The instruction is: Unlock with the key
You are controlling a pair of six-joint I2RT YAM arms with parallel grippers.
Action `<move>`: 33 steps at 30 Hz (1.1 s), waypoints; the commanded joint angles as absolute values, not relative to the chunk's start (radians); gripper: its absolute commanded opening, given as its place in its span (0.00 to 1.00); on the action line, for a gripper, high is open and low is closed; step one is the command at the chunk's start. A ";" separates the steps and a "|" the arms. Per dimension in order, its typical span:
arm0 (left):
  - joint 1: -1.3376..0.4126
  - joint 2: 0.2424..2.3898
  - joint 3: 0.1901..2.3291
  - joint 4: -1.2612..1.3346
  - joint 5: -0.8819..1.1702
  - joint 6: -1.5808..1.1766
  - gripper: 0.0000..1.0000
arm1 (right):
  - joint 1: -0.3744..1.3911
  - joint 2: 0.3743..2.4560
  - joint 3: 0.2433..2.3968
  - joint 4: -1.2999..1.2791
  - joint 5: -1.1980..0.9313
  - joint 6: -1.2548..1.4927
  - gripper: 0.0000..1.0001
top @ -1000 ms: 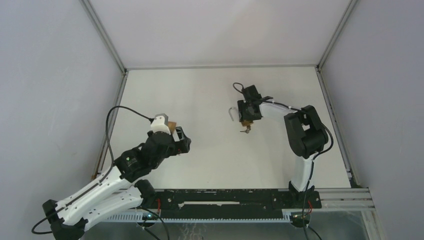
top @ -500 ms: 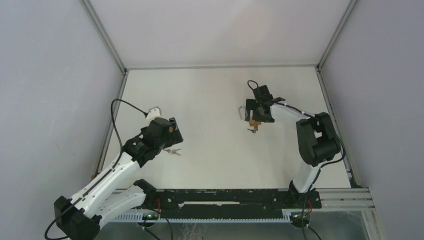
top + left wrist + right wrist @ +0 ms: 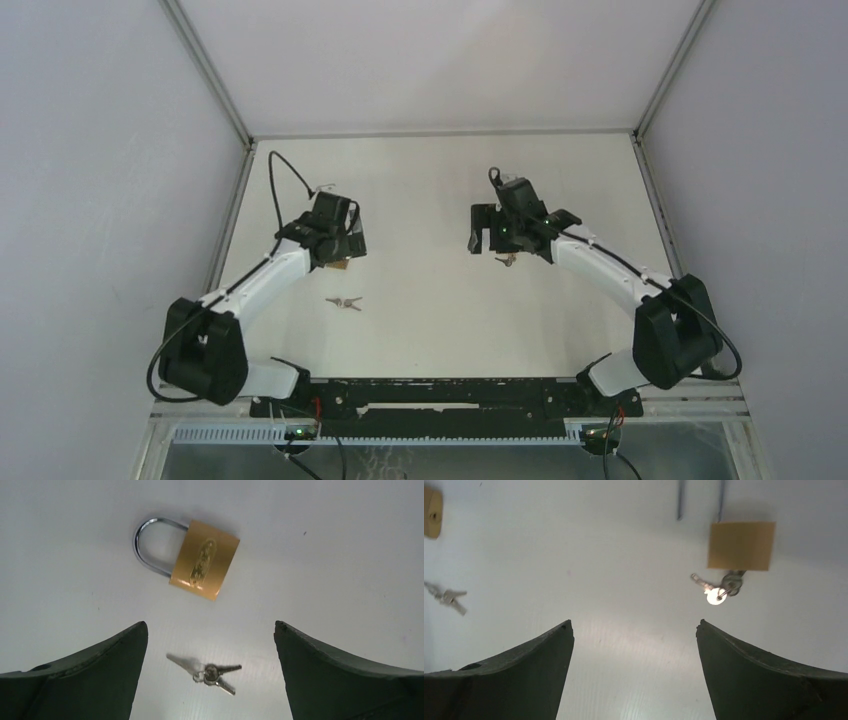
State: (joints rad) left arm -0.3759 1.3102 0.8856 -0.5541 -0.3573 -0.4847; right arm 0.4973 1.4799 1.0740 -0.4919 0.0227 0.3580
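A brass padlock (image 3: pixel 202 566) with its shackle shut lies on the white table, and a small bunch of keys (image 3: pixel 207 672) lies loose just below it. My left gripper (image 3: pixel 210 625) hovers above them, open and empty; in the top view it (image 3: pixel 338 240) is at the left, with the keys (image 3: pixel 345 303) nearer. A second brass padlock (image 3: pixel 741 545) has its shackle open and a key bunch (image 3: pixel 720 587) in its keyhole. My right gripper (image 3: pixel 634 622) is open and empty above the table, left of it.
The white table (image 3: pixel 430 320) is walled by grey panels and metal rails. In the right wrist view, the first padlock (image 3: pixel 431 505) and its keys (image 3: pixel 446 597) show at the far left. The arm bases stand on the black rail (image 3: pixel 440 395) at the near edge.
My left arm has moved forward and down and now hangs over the shut padlock, with the loose keys uncovered. My right arm has stretched out and lies higher, over the open padlock.
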 commanded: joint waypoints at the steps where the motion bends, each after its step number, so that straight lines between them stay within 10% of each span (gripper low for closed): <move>1: -0.328 1.432 1.021 -0.495 -0.285 -0.294 0.98 | 0.546 1.382 1.035 -0.515 -0.042 0.393 0.98; 15: -0.225 1.764 1.209 -0.539 -0.174 -0.169 0.89 | 0.586 1.097 0.989 -0.650 -0.082 0.388 0.97; 33: -0.251 1.818 1.208 -0.544 -0.051 -0.145 0.51 | 0.585 0.941 0.989 -0.752 -0.088 0.395 0.97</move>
